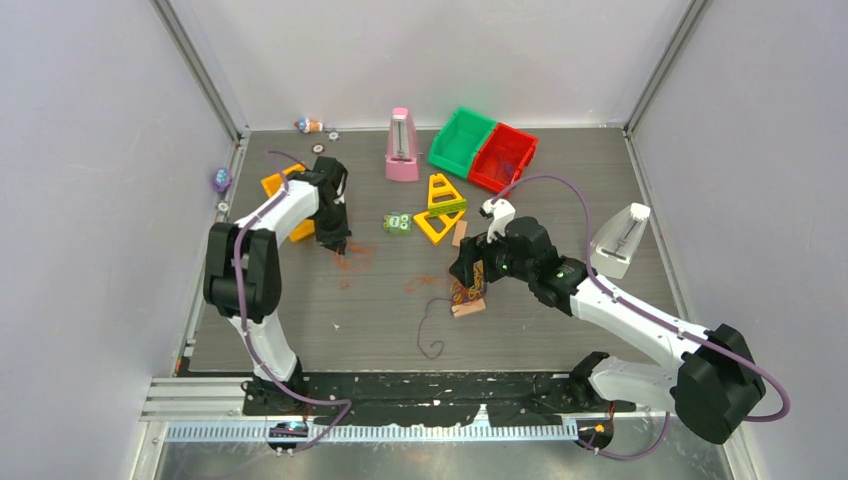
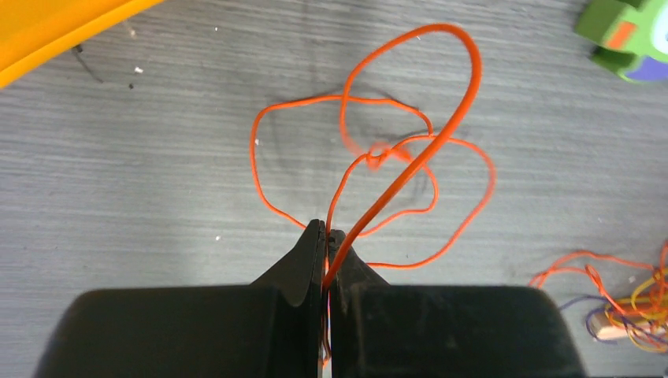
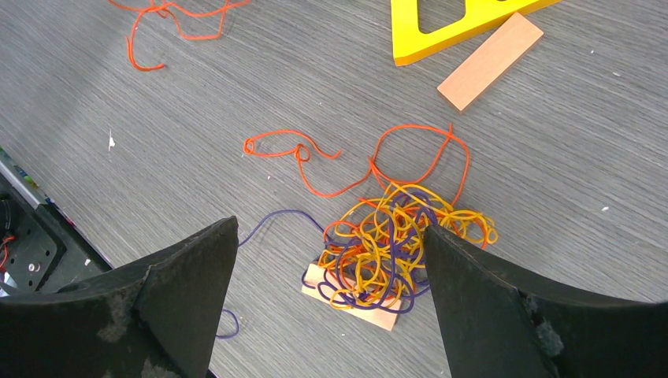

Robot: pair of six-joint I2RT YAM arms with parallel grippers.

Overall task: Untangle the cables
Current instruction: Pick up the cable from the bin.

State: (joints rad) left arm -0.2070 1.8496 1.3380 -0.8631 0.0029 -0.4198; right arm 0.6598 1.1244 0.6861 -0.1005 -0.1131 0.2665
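The left claw (image 2: 325, 234) is closed on one orange cable (image 2: 476, 71), well left of the wooden block (image 3: 370, 315). This cable has a small knot, and a pull may tighten it. The right claw (image 3: 331, 228) is wide open above the block, where the tangle of cables (image 3: 386, 244) lies. A deep grab could lift the block too.

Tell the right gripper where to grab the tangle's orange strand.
Pinch the orange loop arching out past the far edge of the tangle, coming straight down. It lies flat on bare table, clear of the wooden block, so the open right gripper likely catches little else.
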